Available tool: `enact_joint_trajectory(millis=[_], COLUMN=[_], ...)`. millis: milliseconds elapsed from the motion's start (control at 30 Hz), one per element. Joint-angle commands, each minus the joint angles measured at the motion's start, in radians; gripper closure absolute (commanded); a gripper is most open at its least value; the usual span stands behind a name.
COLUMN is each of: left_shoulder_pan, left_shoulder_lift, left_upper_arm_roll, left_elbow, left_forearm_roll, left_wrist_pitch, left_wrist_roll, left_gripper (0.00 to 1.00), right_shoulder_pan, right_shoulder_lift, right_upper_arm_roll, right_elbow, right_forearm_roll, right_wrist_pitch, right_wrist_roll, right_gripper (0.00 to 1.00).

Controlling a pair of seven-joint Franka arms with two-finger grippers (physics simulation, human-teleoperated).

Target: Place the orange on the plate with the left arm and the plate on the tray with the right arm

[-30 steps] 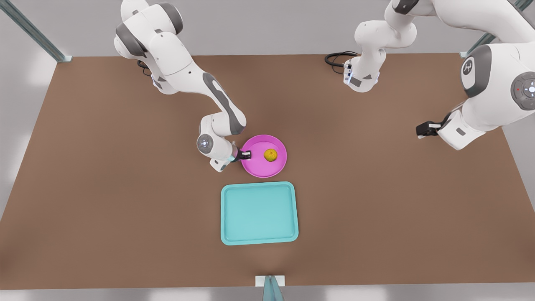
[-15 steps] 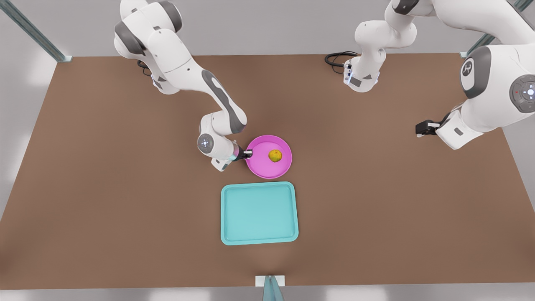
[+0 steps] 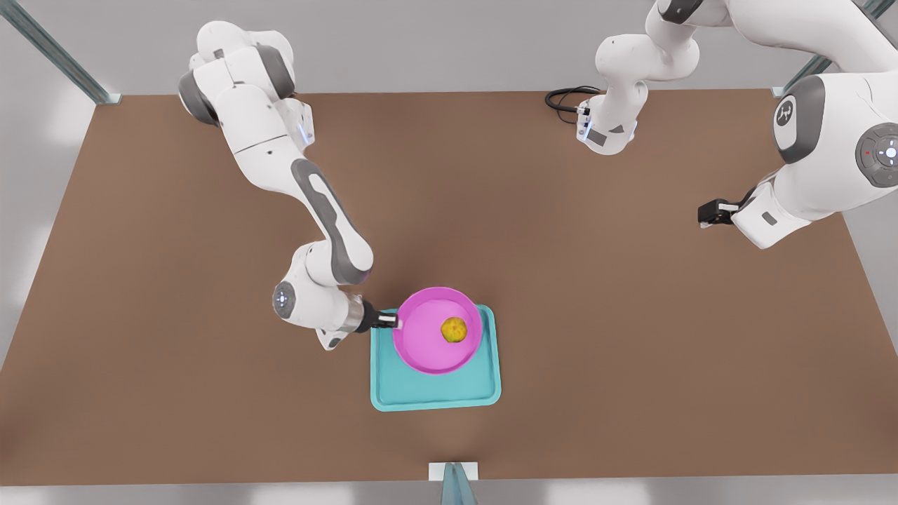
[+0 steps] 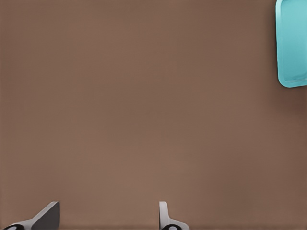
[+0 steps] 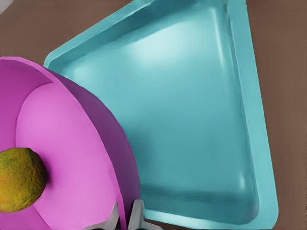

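Over smooth teal tray [image 3: 484, 393]: right gripper [image 3: 388, 321] jaws clamped glossy pink plate [image 3: 421, 344] rim, bumpy orange [image 3: 454, 330] inside; left gripper [image 3: 708, 213] waited, jaws apart.

Two white robot arms I operate remotely
Glossy white shells, grey joint covers, small black grippers, round lit wrist buttons; a black cable coils at one base
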Motion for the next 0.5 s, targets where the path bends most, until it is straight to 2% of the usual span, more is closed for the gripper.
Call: enact_joint_trajectory(millis=[0,100,133,167,367,467], left_shoulder_pan=[0.0,0.0,0.0,0.0,0.0,0.0], left_shoulder_lift=[-0.003,-0.001,-0.003,-0.003,-0.001,-0.001], left_upper_arm_roll=[-0.001,0.001,0.001,0.001,0.001,0.001], left_elbow=[0.0,-0.001,0.0,0.0,0.0,0.0], left_forearm_roll=[0.001,0.002,0.004,0.004,0.007,0.007], left_wrist_pitch=[-0.011,-0.03,-0.028,-0.03,-0.023,-0.025], left_wrist_roll=[0.009,0.007,0.007,0.007,0.007,0.007], left_gripper=[0.0,0.0,0.0,0.0,0.0,0.0], right_shoulder_pan=[-0.01,-0.008,-0.008,-0.008,-0.008,-0.025], right_shoulder_lift=[0.036,0.046,0.047,0.046,0.046,0.052], right_upper_arm_roll=[0.0,0.0,0.001,0.0,0.0,-0.008], right_elbow=[0.043,0.043,0.043,0.043,0.051,0.126], right_forearm_roll=[-0.003,-0.005,-0.005,-0.006,-0.006,-0.017], right_wrist_pitch=[-0.087,-0.086,-0.087,-0.089,-0.107,-0.26], right_wrist_roll=[0.023,0.023,0.023,0.01,0.012,0.02], right_gripper=[0.79,0.79,0.72,0.0,0.0,0.0])
